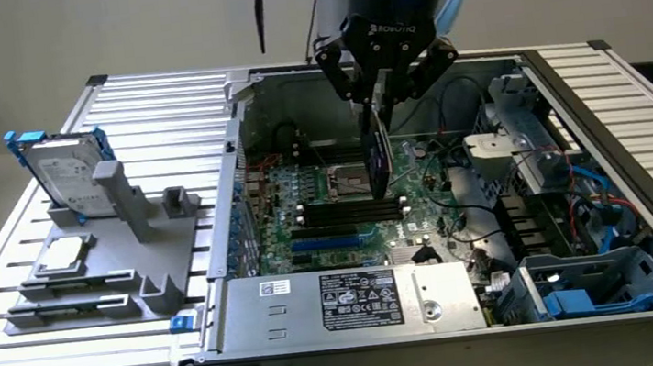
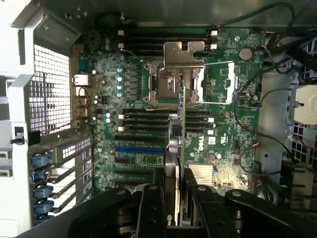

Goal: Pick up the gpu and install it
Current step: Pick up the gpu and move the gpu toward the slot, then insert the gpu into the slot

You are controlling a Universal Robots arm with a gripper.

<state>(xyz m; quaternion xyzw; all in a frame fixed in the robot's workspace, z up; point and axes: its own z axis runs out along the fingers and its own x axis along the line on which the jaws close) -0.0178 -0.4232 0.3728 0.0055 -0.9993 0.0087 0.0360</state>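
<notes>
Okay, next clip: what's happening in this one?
The arm's gripper is closed on the gpu, holding it upright and edge-on inside the open computer case, over the motherboard near the processor socket. It does not look seated in a slot yet. A hard drive stands on the grey rack at the exterior view's left.

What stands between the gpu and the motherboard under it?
Nothing visible does. The claw holds the gpu upright, edge down, above the motherboard, over the black memory slots beside the processor socket. No cable or part shows under it.
</notes>
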